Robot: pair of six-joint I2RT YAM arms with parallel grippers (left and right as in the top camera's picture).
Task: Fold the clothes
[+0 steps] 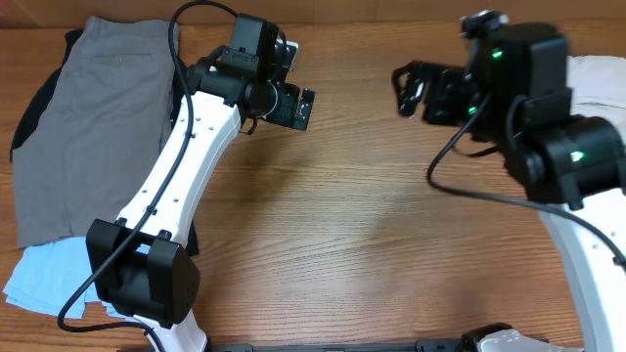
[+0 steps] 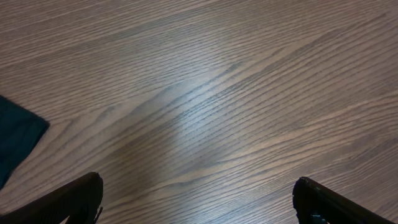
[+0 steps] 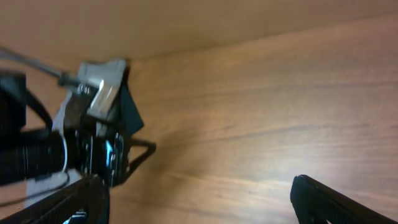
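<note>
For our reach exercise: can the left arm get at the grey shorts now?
Probably yes: the grey shorts lie uncovered beside it, and the open left gripper holds nothing.

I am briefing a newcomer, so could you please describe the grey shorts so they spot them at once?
On the wooden table, look at the left side. The grey shorts lie spread there, the largest piece; black cloth shows along their left edge, light-blue cloth under their near end.
</note>
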